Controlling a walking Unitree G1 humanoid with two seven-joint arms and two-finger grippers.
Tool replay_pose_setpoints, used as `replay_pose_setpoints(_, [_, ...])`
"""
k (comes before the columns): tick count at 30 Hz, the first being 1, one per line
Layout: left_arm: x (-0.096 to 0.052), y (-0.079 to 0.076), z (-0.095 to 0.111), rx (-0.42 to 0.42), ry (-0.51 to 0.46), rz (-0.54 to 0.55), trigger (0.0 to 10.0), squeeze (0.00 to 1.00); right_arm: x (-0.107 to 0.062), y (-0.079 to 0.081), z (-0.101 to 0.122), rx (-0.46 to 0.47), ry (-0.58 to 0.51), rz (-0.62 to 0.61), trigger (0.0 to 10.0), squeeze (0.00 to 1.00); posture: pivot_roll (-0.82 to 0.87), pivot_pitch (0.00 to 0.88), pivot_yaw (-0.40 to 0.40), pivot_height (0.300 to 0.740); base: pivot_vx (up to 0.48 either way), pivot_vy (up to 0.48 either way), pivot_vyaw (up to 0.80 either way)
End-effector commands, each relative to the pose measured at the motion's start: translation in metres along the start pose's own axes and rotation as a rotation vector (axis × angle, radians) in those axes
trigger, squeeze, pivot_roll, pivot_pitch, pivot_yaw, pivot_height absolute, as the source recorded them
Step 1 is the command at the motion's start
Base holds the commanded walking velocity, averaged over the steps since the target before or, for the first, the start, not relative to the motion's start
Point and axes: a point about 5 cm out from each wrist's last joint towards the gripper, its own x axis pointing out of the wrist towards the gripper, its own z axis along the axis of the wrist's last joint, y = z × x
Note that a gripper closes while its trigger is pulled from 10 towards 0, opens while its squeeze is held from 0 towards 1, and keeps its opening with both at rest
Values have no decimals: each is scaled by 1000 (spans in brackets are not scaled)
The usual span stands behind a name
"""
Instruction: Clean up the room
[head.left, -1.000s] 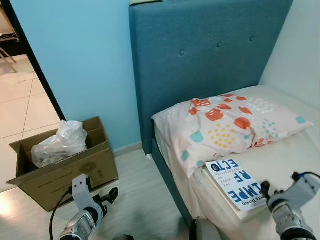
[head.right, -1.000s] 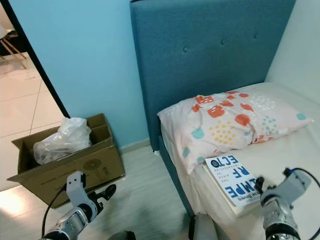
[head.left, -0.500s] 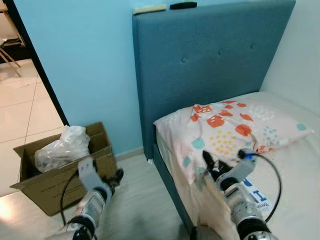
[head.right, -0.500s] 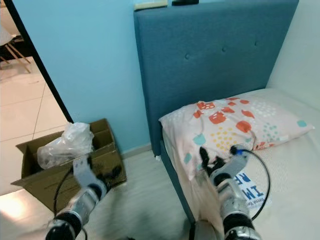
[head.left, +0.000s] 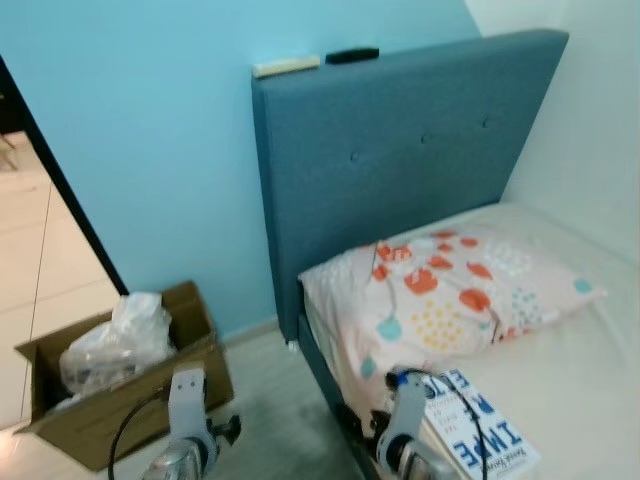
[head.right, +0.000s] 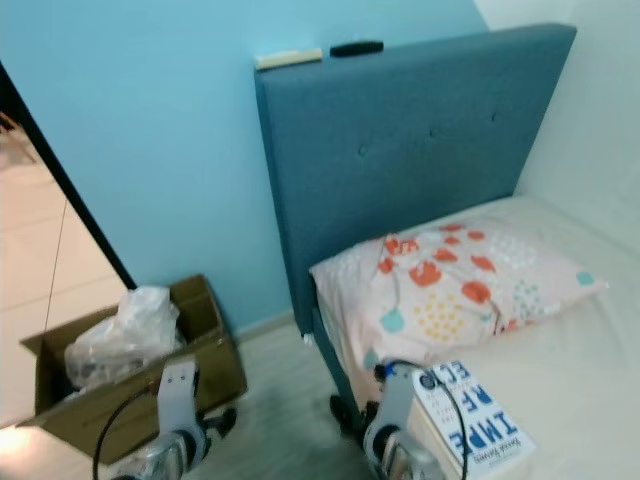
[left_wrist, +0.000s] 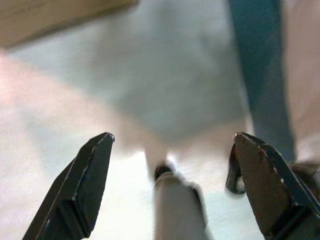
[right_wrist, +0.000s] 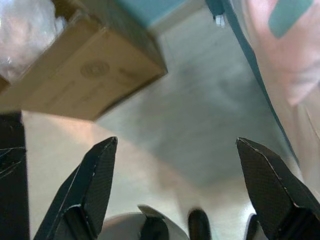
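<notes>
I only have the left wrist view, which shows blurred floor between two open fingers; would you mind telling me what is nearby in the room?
Observer: A cardboard box stands on the floor by the blue wall, on the robot's left, with a clear plastic bag in it.
Operator: Thank you. Is anything on the bed?
Observer: A patterned pillow lies at the headboard, and a blue and white book lies on the mattress in front of it.
Operator: And the right end effector?
Observer: The right end effector is open, holds nothing and looks down at the floor between box and bed.
</notes>
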Motion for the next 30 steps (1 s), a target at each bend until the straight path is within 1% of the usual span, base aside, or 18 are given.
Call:
replay_pose_setpoints(1, [-2,8,-5,26,25,30,10000,0,-3,-3,-13,-36,68,-21,10000,0,5,0,2,720,0,0,0])
replay_pose_setpoints(4, [-3,10,-10,40,41,36,10000,0,-5,-5,-17,-51,89,-29,10000,0,6,0,0,725,0,0,0])
replay_pose_setpoints(6, [-4,13,-18,91,74,37,10000,0,-9,-8,-28,-67,136,-50,10000,0,6,0,-5,734,0,0,0])
replay_pose_setpoints(8, [-5,12,-22,126,90,32,10000,0,-13,-13,-37,-74,175,-83,10000,0,9,0,-7,740,0,0,0])
replay_pose_setpoints(11, [-5,11,-23,138,91,29,10000,0,-16,-16,-43,-80,200,-106,10000,0,11,0,-9,740,0,0,0])
replay_pose_setpoints(15, [-4,7,-21,144,89,24,10000,0,-25,-27,-56,-130,259,-203,10000,0,11,0,-10,740,0,0,0])
replay_pose_setpoints(20, [-3,2,-19,144,91,11,10000,0,-34,-35,-68,-123,313,-257,10000,0,9,0,-12,740,-324,0,0])
replay_pose_setpoints(26, [-2,0,-19,155,91,3,10000,0,-38,-38,-74,-123,331,-272,10000,0,7,0,-12,740,-400,0,0])
replay_pose_setpoints(30, [-2,0,-21,179,99,-4,10000,0,-41,-40,-79,-155,362,-288,10000,0,-2,0,-7,740,-405,0,0])
